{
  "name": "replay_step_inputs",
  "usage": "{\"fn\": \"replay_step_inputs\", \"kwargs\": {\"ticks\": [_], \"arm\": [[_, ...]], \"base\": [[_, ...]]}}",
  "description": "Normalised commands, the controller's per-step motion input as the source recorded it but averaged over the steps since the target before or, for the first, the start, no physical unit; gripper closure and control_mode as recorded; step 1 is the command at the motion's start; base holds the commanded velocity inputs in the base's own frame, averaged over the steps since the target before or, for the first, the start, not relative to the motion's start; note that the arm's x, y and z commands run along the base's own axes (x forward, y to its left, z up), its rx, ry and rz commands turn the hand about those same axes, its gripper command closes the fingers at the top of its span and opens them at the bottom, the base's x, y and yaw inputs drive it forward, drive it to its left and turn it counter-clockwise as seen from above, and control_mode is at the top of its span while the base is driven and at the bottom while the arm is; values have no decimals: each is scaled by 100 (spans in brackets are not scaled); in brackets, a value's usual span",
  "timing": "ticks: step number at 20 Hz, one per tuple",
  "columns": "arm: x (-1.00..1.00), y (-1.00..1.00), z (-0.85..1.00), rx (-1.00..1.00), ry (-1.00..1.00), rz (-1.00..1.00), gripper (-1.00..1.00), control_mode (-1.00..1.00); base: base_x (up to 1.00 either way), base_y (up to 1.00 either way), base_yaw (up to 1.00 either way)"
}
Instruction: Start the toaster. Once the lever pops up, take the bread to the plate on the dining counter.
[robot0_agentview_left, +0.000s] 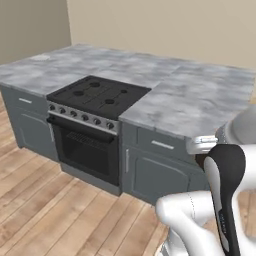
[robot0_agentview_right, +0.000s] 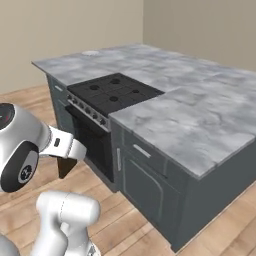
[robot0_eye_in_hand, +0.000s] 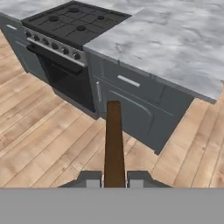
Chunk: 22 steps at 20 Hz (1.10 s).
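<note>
My gripper (robot0_eye_in_hand: 114, 181) is shut on the bread (robot0_eye_in_hand: 114, 144), a dark brown slice seen edge-on and sticking out from between the fingers. From the right base view the bread (robot0_agentview_right: 65, 167) hangs under the gripper (robot0_agentview_right: 67, 152), over the wooden floor and short of the dining counter (robot0_agentview_right: 200, 125). The left base view has the gripper (robot0_agentview_left: 202, 146) beside the counter's near right corner (robot0_agentview_left: 190, 107). The white plate (robot0_agentview_left: 40, 57) lies on the far left end of the marble top, also small in the right base view as the plate (robot0_agentview_right: 90, 52). The toaster is out of view.
A black cooktop (robot0_agentview_left: 100, 95) is set into the counter above an oven with knobs (robot0_agentview_left: 82, 117) and a dark door. Grey cabinet doors and a drawer (robot0_eye_in_hand: 131, 83) face me. Wooden floor (robot0_agentview_left: 50, 210) lies open in front of the counter. Beige walls stand behind.
</note>
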Motion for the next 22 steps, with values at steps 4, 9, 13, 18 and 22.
{"fn": "replay_step_inputs", "kwargs": {"ticks": [4,9,13,18,22], "arm": [[0,0,0,0,0,0,100,100],[0,0,0,0,0,0,100,100],[0,0,0,0,0,0,100,100],[0,0,0,0,0,0,100,100],[0,0,0,0,0,0,100,100]], "base": [[96,100,6],[100,100,0],[100,100,-5],[95,100,-23],[89,100,-36]]}}
